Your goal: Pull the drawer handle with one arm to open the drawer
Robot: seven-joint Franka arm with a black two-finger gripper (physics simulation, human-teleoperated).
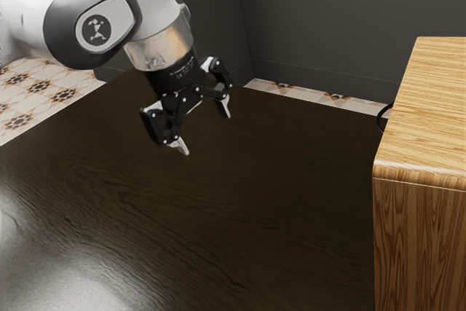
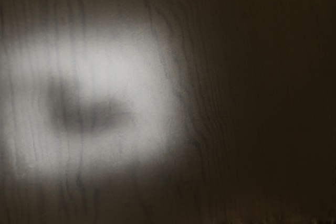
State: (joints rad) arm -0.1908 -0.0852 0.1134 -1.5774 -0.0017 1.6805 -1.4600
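Reaches in with the white arm (image 1: pixel 95 27) from the exterior view's upper left, toward the wooden cabinet (image 1: pixel 426 180) at that view's right edge. Bends at the wrist so as to tip the black gripper (image 1: pixel 204 130) downward and a little toward the cabinet. Hangs the gripper in the air over the dark wooden table (image 1: pixel 218 253), well apart from the cabinet. Looks down in the wrist view on the table's grain (image 2: pixel 252 103), with a pale patch of glare (image 2: pixel 110 56) and a soft dark shadow (image 2: pixel 79 109) inside it.

Finds the cabinet standing on the table, light oak in colour, with its top and one plain side turned to the exterior camera. Cannot tell from here whether the drawer is shut or drawn out, nor what lies inside. Catches the drawer handle (image 1: pixel 383 116) as a thin black loop jutting from about midway along the cabinet's left edge, on the face turned toward the arm. Leaves a broad stretch of bare table between the handle and the gripper.

Spreads the fingers (image 1: pixel 176 143) wide, pale tips pointing down and apart, gripping nothing and touching neither the table nor the cabinet.

Takes in patterned floor tiles (image 1: pixel 36 92) beyond the table on the side away from the cabinet, and a dark wall (image 1: pixel 328 12) behind the cabinet.
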